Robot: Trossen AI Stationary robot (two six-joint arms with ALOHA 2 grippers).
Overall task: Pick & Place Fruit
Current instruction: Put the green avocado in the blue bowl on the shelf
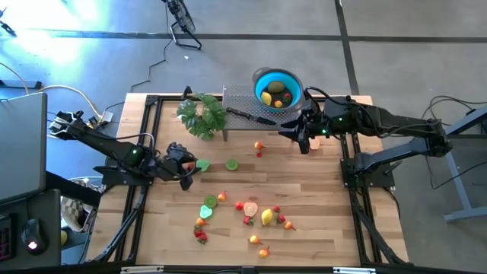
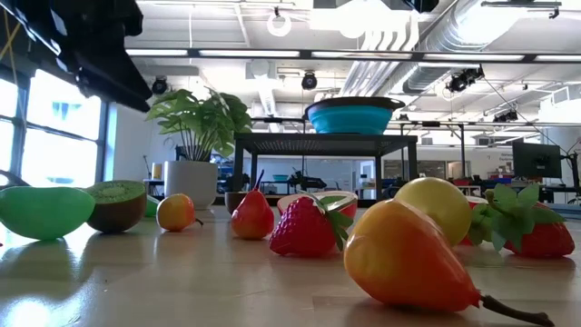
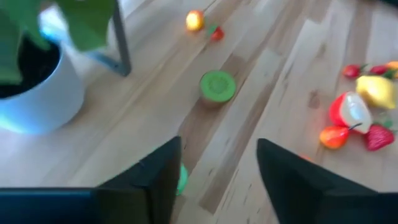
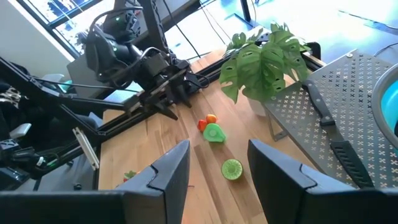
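My left gripper (image 1: 190, 165) (image 3: 217, 180) hovers open over the table's left middle. A green fruit piece (image 1: 203, 164) (image 3: 180, 178) lies on the wood just below its fingers, partly hidden by one finger. Past it lies a kiwi half (image 1: 231, 164) (image 3: 217, 86). More toy fruit (image 1: 259, 215) is scattered toward the near edge. The blue bowl (image 1: 278, 87) stands on a perforated rack (image 1: 240, 103) and holds several fruits. My right gripper (image 1: 293, 135) (image 4: 217, 174) hangs open, high beside the rack, with nothing between its fingers.
A leafy plant in a white pot (image 1: 202, 114) (image 3: 34, 93) stands at the rack's left end. A black-handled knife (image 1: 247, 116) (image 4: 329, 130) lies on the rack. Two small fruits (image 1: 259, 146) sit in front of the rack. The kiwi half and small fruits lie on the wood between both grippers.
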